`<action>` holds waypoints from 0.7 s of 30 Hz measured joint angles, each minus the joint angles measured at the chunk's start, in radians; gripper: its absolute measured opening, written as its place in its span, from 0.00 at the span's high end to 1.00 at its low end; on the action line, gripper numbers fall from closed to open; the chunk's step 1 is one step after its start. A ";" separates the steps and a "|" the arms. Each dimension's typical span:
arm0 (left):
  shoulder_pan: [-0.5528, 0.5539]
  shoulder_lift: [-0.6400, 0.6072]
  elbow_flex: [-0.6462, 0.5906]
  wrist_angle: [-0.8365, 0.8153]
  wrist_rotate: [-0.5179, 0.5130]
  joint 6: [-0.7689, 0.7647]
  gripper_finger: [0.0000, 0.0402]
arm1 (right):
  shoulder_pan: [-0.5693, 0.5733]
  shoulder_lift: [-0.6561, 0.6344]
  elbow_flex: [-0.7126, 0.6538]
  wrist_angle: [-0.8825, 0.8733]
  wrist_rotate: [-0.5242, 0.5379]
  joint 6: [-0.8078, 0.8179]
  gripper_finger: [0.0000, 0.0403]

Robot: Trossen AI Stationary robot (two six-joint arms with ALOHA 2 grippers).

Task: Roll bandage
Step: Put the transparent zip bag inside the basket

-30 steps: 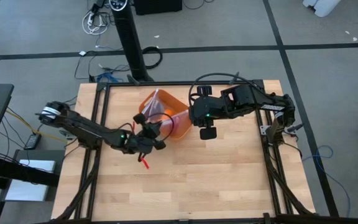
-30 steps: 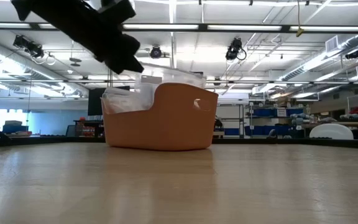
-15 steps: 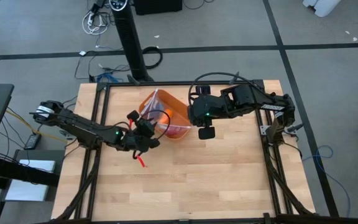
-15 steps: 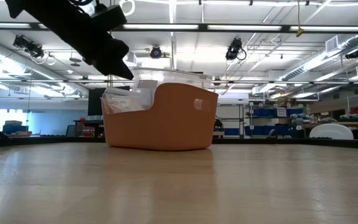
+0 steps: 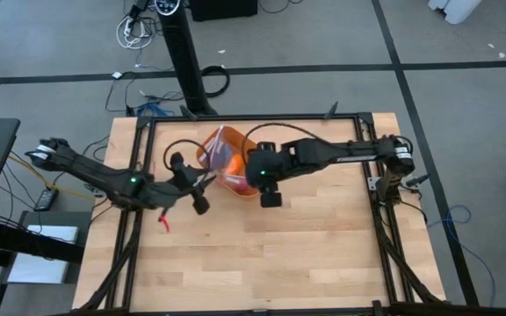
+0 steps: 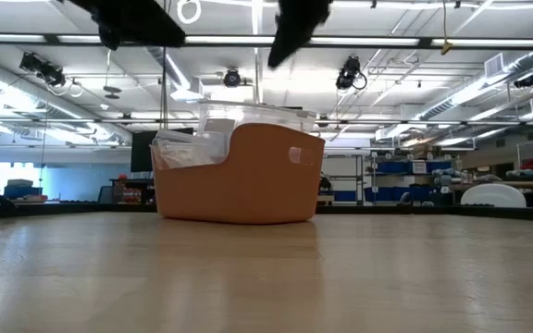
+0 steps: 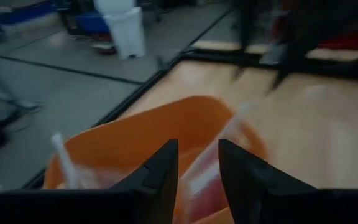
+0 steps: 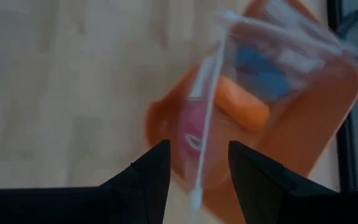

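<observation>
The bandage shows as a pink roll [image 8: 190, 134] inside a clear plastic bag [image 8: 260, 37] that stands in an orange basket [image 5: 220, 147]. The basket rests by its base on the table, toward the far side. My left gripper [image 5: 198, 204] is open and empty, above the table just left of the basket; its wrist view looks between the fingers [image 7: 197, 168] into the basket [image 7: 104, 149]. My right gripper [image 5: 269, 198] is open and empty at the basket's near right corner, above the table, its fingers [image 8: 197, 171] pointing down over the basket [image 8: 316, 106], well above it.
The basket [image 6: 239, 176] also holds an orange object [image 8: 244, 102] and other clear bags [image 6: 192, 143]. A small red piece [image 5: 163, 224] shows under the left arm near the table's left edge. The table's near half is bare wood [image 5: 271, 263]. A black frame [image 5: 235, 118] borders the table.
My left gripper has drawn back from the basket toward the table's left edge. My right gripper has gone toward the table's left edge, up to the basket's near right corner, with its arm stretched out. The basket has stayed in place.
</observation>
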 joint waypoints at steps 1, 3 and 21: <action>-0.007 -0.015 0.000 0.003 0.020 0.000 0.70 | -0.013 0.000 -0.038 0.034 0.000 0.006 0.60; -0.023 -0.039 0.000 0.006 0.033 0.000 0.70 | -0.041 0.000 -0.107 0.093 -0.005 0.010 0.60; -0.045 -0.041 0.000 -0.049 -0.002 0.032 0.70 | -0.178 0.000 -0.272 0.240 -0.191 -0.131 0.95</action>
